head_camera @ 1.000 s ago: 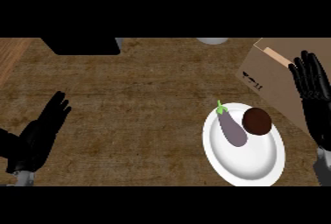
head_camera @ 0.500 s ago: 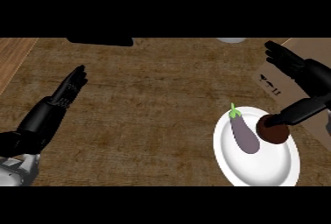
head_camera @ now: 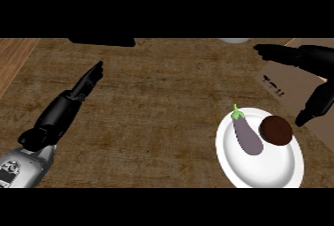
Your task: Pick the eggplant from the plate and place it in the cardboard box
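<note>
Eggplant sits ungrasped on plate, beside a brown round item. I see right hand above cardboard box, fingers together, holding nothing. Left hand flat, fingers straight. Pick and place both remain.

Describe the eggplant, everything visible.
The eggplant is long, smooth and purple with a green stem at its far end. It lies flat on the white plate, on its left half, stem toward the far rim. A dark brown round item sits close beside it on the right. No hand touches it.
</note>
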{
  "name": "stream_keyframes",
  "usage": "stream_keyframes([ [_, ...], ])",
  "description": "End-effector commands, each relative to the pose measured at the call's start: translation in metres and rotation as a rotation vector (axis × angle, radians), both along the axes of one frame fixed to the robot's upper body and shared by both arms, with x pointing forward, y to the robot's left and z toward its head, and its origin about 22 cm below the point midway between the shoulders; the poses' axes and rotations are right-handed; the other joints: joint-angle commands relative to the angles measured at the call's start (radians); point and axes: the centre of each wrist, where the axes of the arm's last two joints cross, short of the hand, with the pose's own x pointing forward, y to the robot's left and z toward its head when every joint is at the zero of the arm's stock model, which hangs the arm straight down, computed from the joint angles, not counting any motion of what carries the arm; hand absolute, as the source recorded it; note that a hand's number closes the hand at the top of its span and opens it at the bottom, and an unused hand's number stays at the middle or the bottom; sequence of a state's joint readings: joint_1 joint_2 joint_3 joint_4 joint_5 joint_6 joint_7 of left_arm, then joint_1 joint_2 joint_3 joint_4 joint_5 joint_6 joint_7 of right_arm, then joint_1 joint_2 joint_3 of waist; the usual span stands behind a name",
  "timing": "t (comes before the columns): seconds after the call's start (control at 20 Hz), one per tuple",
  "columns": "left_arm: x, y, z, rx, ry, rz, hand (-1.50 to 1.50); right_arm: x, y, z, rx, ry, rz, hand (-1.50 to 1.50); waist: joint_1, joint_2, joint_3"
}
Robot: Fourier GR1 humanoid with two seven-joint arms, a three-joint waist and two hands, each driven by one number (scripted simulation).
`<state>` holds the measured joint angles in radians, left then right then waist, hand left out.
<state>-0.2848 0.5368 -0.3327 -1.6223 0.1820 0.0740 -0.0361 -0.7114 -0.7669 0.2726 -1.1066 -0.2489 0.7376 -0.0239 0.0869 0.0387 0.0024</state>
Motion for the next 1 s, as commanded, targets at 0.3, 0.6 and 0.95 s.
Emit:
stream_keyframes([
  [0.3,0.009,-0.002,-0.010,0.011,-0.001,-0.006,0.00,0.029,0.063,0.034,-0.419,0.120,0.422,-1.50,0.000,-0.014,-0.002],
  [0.6,0.013,0.007,-0.011,0.013,-0.003,0.009,0.00,0.031,0.136,0.023,-0.581,0.090,0.584,-1.50,-0.024,-0.025,-0.002],
  [0.95,0.010,0.029,-0.025,0.016,0.014,0.058,0.00,0.041,0.154,0.026,-0.716,0.133,0.618,-1.50,-0.047,-0.029,-0.003],
])
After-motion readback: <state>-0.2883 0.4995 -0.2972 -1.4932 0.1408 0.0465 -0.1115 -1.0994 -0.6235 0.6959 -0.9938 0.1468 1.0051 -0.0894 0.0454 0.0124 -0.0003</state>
